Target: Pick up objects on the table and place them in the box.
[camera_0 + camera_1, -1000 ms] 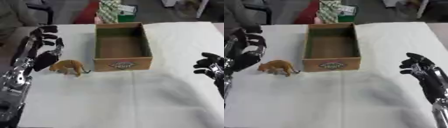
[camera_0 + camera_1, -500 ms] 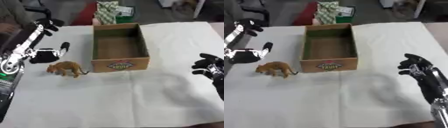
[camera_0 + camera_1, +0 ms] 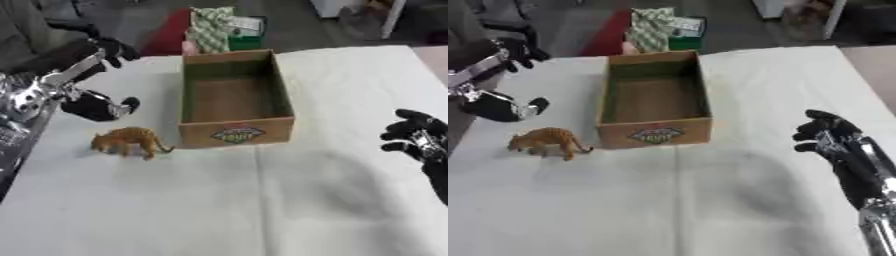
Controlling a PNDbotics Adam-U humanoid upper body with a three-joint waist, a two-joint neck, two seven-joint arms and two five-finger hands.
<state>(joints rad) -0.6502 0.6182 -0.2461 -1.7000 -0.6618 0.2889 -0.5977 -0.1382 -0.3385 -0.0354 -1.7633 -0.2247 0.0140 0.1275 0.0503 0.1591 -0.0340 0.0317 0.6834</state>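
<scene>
An orange toy animal (image 3: 129, 141) stands on the white table, just left of the box's front corner. The brown cardboard box (image 3: 236, 131) sits open and empty at the table's middle back. My left hand (image 3: 98, 106) hovers above and behind the toy, open, with its fingers (image 3: 112, 48) spread wide toward the far edge; it touches nothing. At the right edge my right hand (image 3: 829, 136) rests open over the table with relaxed fingers, holding nothing.
A green patterned packet (image 3: 215, 29) and something red (image 3: 166, 36) lie beyond the table, behind the box. The table's left edge (image 3: 17, 165) runs close to the toy. White cloth (image 3: 262, 200) covers the near half.
My left hand has turned while staying about where it was, spreading its fingers. The toy, the box and the right hand have stayed put.
</scene>
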